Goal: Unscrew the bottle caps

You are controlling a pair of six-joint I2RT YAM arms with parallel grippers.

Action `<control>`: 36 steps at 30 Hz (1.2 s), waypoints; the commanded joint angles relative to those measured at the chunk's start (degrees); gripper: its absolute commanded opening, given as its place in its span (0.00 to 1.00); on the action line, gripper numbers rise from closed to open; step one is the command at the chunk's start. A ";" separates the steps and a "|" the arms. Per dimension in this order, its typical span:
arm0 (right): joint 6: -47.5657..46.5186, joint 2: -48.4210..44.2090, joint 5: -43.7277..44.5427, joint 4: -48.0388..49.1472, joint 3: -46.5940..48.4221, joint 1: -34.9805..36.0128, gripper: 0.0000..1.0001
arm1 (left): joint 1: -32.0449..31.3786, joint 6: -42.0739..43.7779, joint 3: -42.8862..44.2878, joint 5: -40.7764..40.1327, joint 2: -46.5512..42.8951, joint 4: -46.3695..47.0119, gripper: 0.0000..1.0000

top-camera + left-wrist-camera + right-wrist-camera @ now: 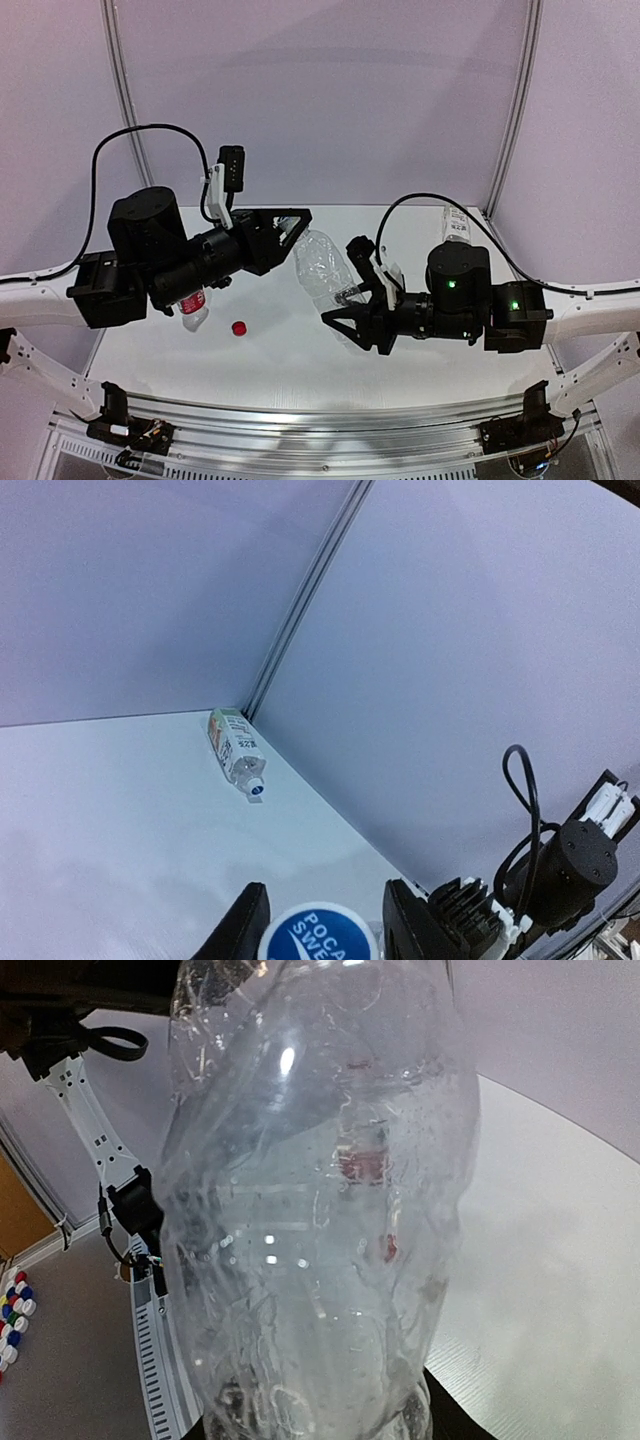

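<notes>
Clear plastic: the unlabelled bottle [320, 268] hung over the desk [280, 370], the right hand [341, 322] clamped round its base, a red cap [239, 328] lying loose. Left wrist view: the left hand [325, 895] pinched the blue-and-white cap [320, 938]. Right wrist view: the bottle filled the middle.
</notes>
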 commanded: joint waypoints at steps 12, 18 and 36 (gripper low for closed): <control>0.06 -1.70 2.14 0.68 -0.71 -0.04 0.00 | -0.64 3.74 -4.39 4.22 -7.47 -0.68 0.99; -0.20 -2.77 -4.73 2.84 -1.53 -0.04 0.00 | 0.49 9.13 -8.14 12.97 -13.64 -0.46 0.99; 1.28 0.28 -26.22 4.93 0.58 -0.05 0.00 | 4.51 11.96 -12.37 34.54 -17.50 7.98 0.91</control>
